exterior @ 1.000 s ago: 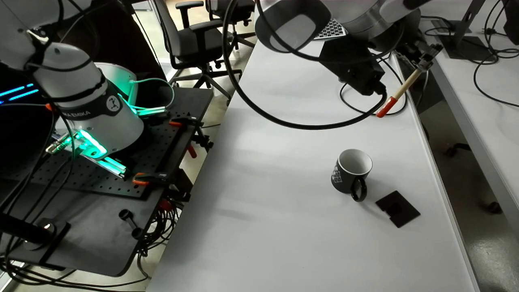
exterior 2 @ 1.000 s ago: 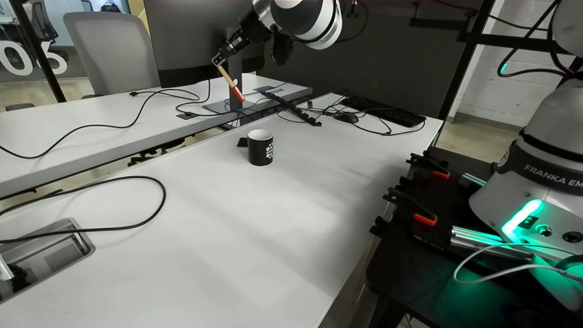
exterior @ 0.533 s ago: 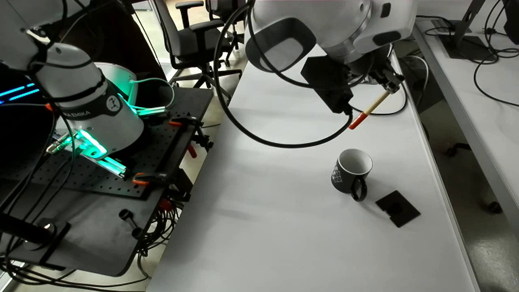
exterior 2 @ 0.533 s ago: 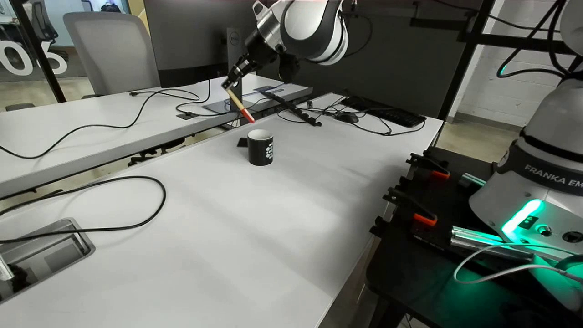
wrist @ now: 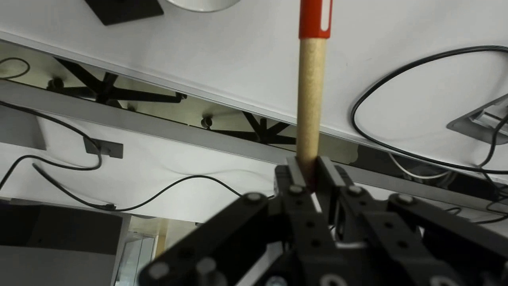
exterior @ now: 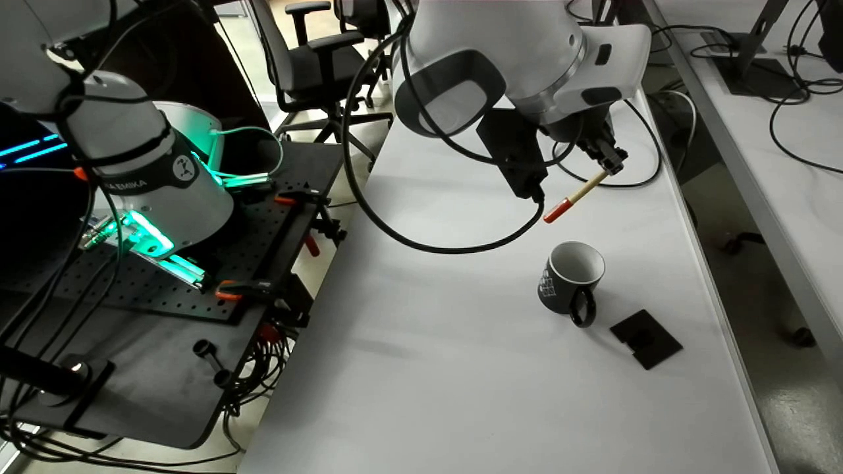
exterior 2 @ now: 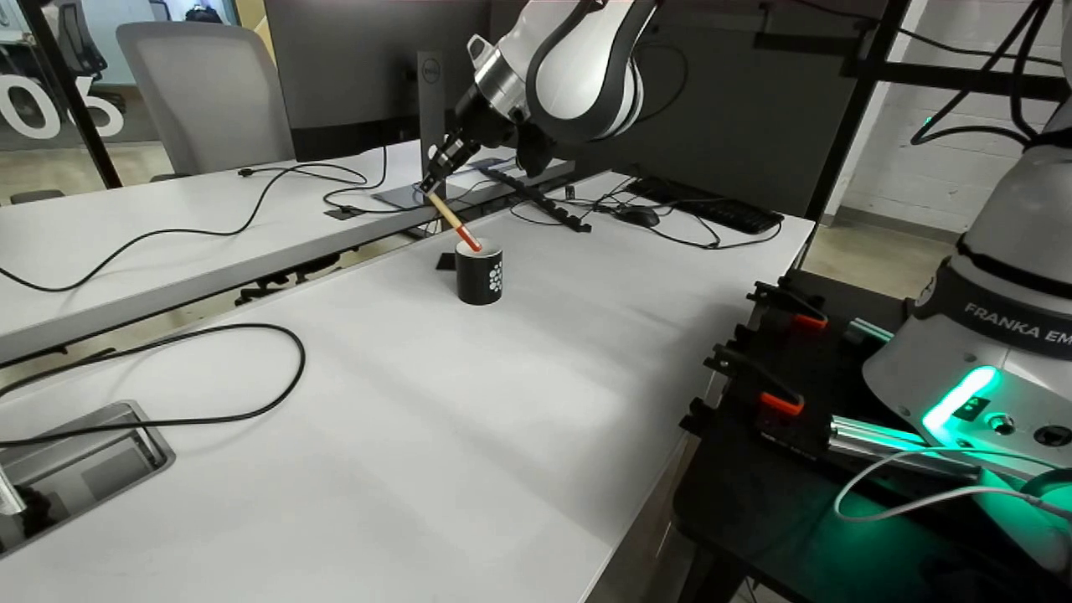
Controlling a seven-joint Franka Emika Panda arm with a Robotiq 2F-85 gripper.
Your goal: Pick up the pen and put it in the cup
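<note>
My gripper (exterior: 612, 162) is shut on the pale wooden end of the pen (exterior: 579, 192), also seen in an exterior view (exterior 2: 455, 223). The pen slants down with its red end leading, held above the table. The black cup (exterior: 558, 291) stands upright on the white table, its handle toward that camera. In an exterior view the red end overlaps the mouth of the cup (exterior 2: 479, 280), while the other angle shows it apart from the rim. In the wrist view the pen (wrist: 311, 91) runs up from the fingertips (wrist: 311, 172); only part of the pale cup rim (wrist: 204, 4) shows.
A flat black square pad (exterior: 649, 342) lies beside the cup near the table's long edge. Beyond a gap is another white desk (exterior 2: 193, 251) with a monitor and cables. A mouse (exterior 2: 636, 216), keyboard (exterior 2: 703, 203) and cords lie at the table's far end.
The arm has lowered and moved toward the cup, carrying the pen in the shut gripper. The pen's red end is now much closer to the cup. The cup and pad have not moved.
</note>
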